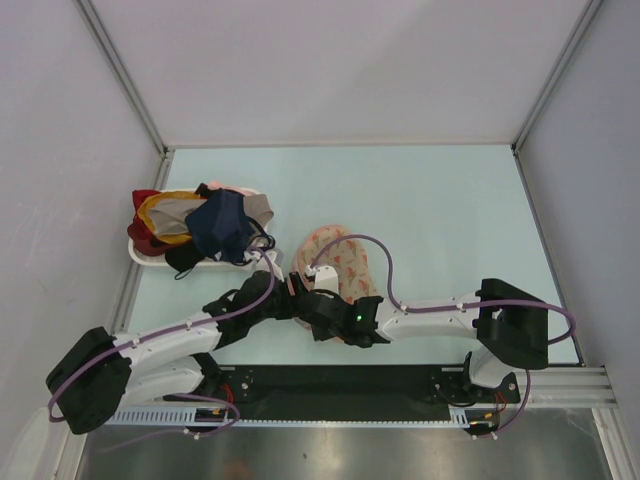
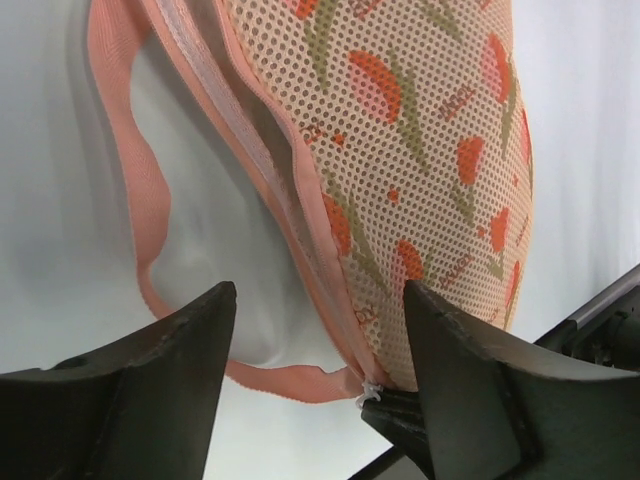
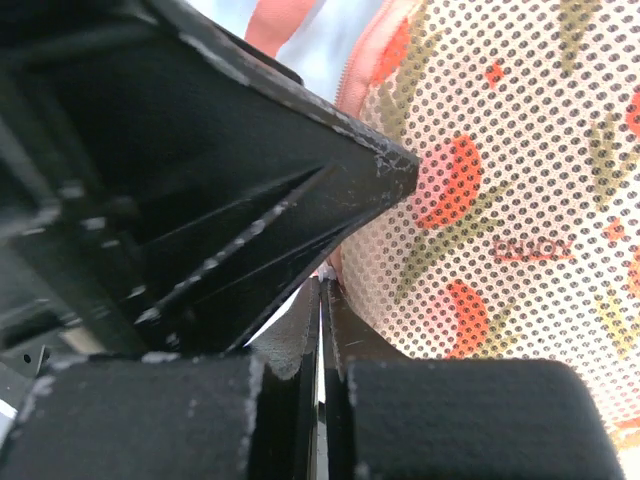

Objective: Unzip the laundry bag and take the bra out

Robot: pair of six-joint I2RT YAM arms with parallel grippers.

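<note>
- Mesh bag [image 1: 335, 262] lies mid-bench [image 1: 450, 210], with heaped garments [image 1: 205, 228] to its left.
- Right gripper [image 3: 320, 325] is closed and seems to pinch the bag's near rim, likely anchoring it.
- Left gripper [image 2: 318, 300] is open astride the bag's zip [image 2: 250, 130], probably seeking the pull.
- Both wrist views show part of the zip; from above the arms hide it.

Laundry bag [image 1: 340, 262] laid flat at middle of table [image 1: 450, 200]. Tray [image 1: 150, 258] heaped with garments [image 1: 205, 225] set to its left, slightly behind. Left gripper [image 2: 318, 300] and right gripper [image 3: 320, 300] positioned at bag's near edge, side by side.
</note>
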